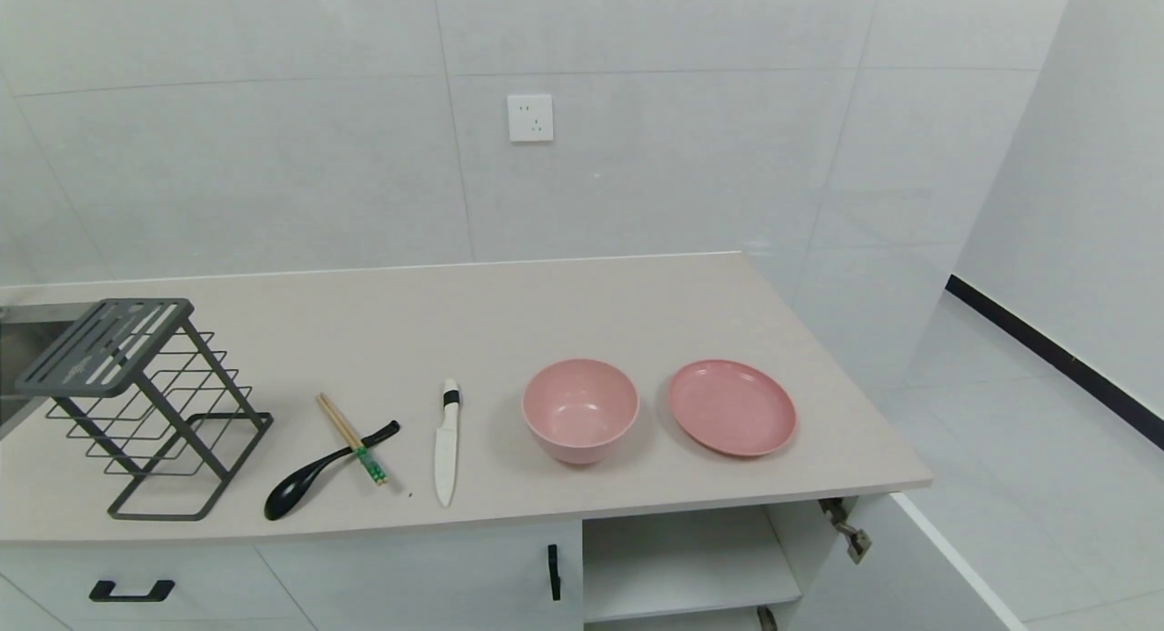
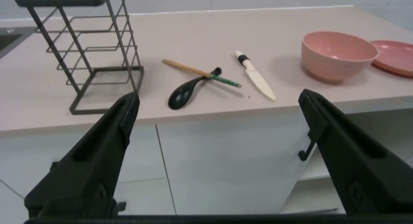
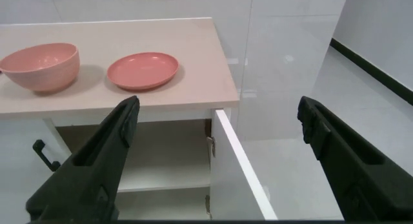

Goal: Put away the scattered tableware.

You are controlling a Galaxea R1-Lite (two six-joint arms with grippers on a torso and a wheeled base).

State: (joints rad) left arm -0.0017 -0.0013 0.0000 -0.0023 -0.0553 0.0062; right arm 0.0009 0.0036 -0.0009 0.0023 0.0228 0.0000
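Observation:
On the beige countertop (image 1: 473, 322) lie a pink bowl (image 1: 579, 409), a pink plate (image 1: 732, 405), a white knife (image 1: 446, 442) with a black band, a black spoon (image 1: 314, 474) and a pair of wooden chopsticks (image 1: 353, 438) crossing the spoon's handle. My left gripper (image 2: 216, 108) hangs open in front of the counter's edge, below the spoon (image 2: 187, 91) and knife (image 2: 255, 76). My right gripper (image 3: 216, 114) is open too, held in front of the open cabinet, with the bowl (image 3: 41, 66) and plate (image 3: 142, 70) beyond it.
A dark wire rack (image 1: 141, 404) stands at the counter's left, beside a sink edge (image 1: 27, 315). Under the plate the cabinet door (image 1: 918, 558) is swung open, showing a bare shelf (image 1: 682, 567). A closed door and a drawer with black handles (image 1: 132, 591) sit to the left.

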